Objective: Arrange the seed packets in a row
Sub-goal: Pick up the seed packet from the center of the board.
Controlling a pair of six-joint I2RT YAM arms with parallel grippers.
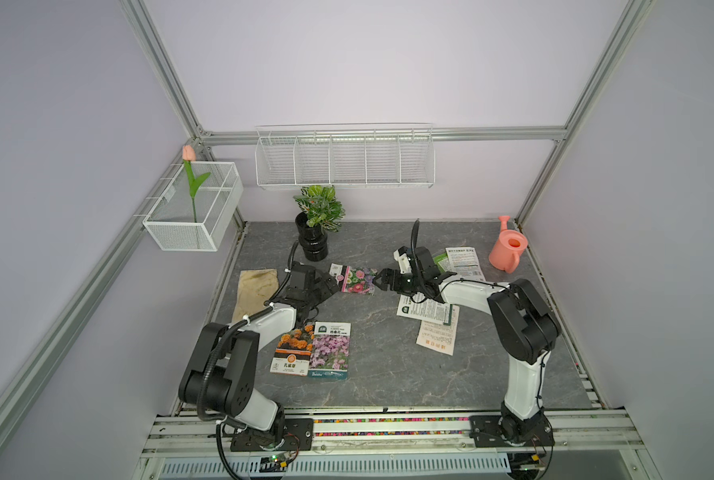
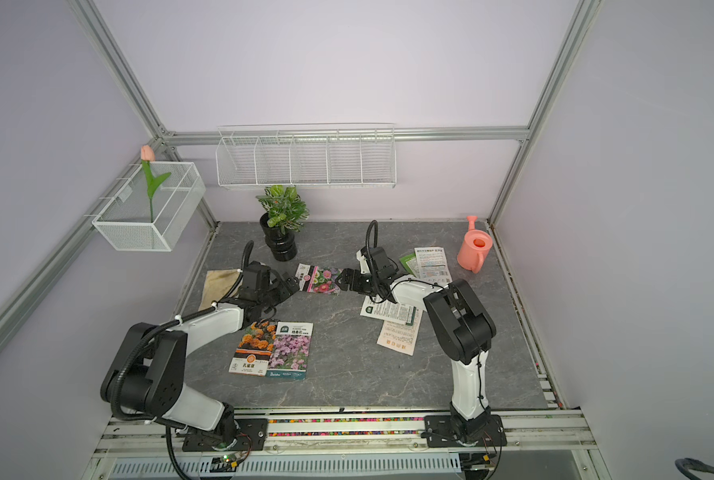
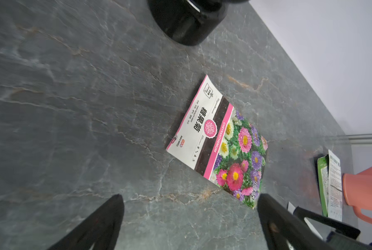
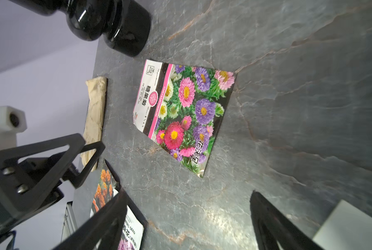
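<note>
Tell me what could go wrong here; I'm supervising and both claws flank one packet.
The open left claw and right claw face each other across the mixed-flower packet; they might collide. It lies flat, so a claw may push it toward the black pot. The right arm overhangs two overlapping white packets and could drag them.

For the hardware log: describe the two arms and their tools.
The left arm and right arm: glossy white links, black joint housings, black base plates. Black corrugated cable conduit runs along each. The left tool and right tool: black triangular cut-out fingers.
</note>
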